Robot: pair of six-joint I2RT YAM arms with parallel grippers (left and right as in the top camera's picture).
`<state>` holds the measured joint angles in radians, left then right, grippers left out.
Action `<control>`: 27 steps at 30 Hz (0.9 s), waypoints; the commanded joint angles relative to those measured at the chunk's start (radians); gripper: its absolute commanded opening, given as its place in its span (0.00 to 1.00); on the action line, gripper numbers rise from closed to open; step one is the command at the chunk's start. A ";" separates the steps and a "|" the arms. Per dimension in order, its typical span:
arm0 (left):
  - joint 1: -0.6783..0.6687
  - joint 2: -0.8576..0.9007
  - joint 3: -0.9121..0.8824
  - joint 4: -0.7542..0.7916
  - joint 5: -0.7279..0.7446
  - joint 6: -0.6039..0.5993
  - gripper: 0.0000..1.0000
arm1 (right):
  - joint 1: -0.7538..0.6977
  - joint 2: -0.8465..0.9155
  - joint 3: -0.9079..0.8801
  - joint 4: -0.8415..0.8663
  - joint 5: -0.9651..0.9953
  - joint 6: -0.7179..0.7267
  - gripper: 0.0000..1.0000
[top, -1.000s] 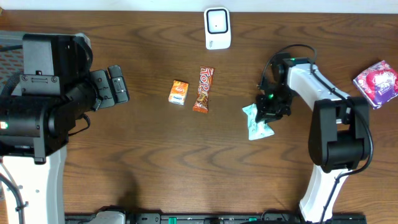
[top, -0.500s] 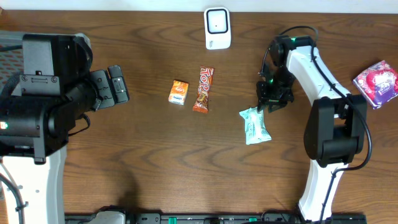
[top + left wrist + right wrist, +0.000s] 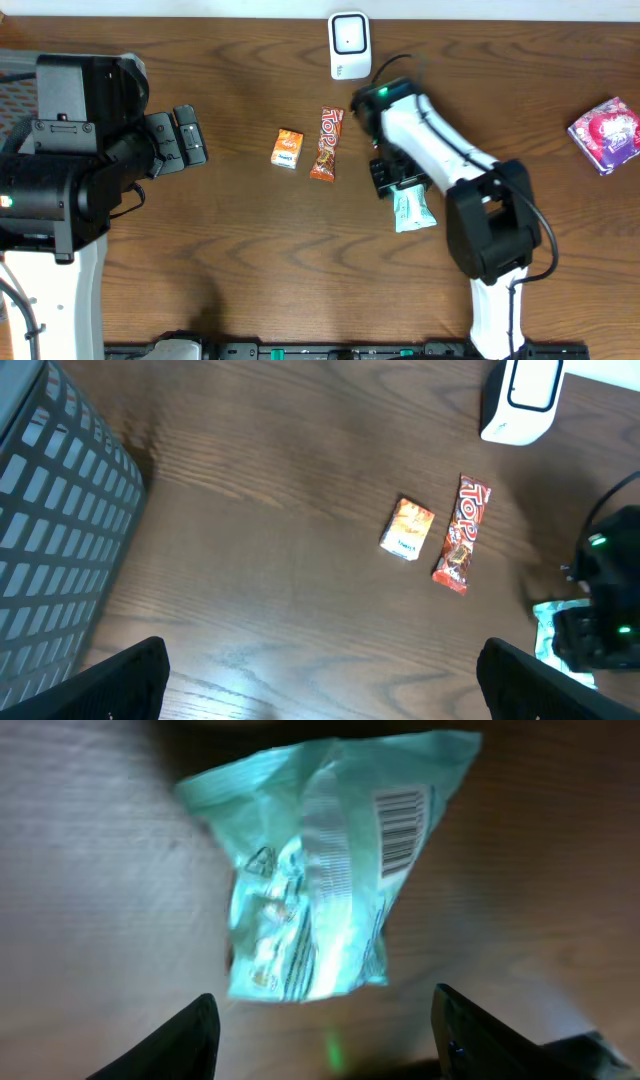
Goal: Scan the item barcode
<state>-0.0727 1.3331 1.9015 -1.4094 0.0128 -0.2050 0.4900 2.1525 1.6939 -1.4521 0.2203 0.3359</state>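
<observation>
The mint-green crinkled plastic packet point(image 3: 414, 211) lies flat on the dark wooden table point(image 3: 250, 250), right of centre, and nothing holds it. In the overhead view its long axis runs roughly from 11 to 5 o'clock. The right gripper point(image 3: 385, 180) hangs just beside the packet's upper end, so the packet sits at about 4 o'clock from it.

In the right wrist view the same gripper point(image 3: 325, 1020) has its two fingers spread wide and nothing between them. The packet point(image 3: 310, 900) lies on the wood at 12 o'clock, just beyond the fingertips, with its length running from 1 to 7 o'clock. The printed black barcode point(image 3: 403, 825) faces up at the 1 o'clock end.

The white box-shaped barcode scanner point(image 3: 350, 45) stands at the table's far edge, at 11 o'clock from the packet and well apart from it.

The left gripper point(image 3: 188, 135) is far off at 9 o'clock. In its own view it point(image 3: 322, 655) is fully spread and empty, so the right arm is clearly the nearer one.

A small orange carton point(image 3: 288, 148) and an orange-red candy bar wrapper point(image 3: 327, 143) lie between the two arms.

As I judge it, the next grasp turns on closing across the packet's short axis, clear of the barcode end.
</observation>
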 commanded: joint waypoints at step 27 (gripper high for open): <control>0.004 0.000 0.003 0.000 -0.006 0.010 0.98 | 0.077 -0.004 -0.414 0.446 0.068 0.152 0.11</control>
<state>-0.0727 1.3331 1.9015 -1.4094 0.0128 -0.2050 0.6075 2.0869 1.3098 -1.0512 0.5392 0.5381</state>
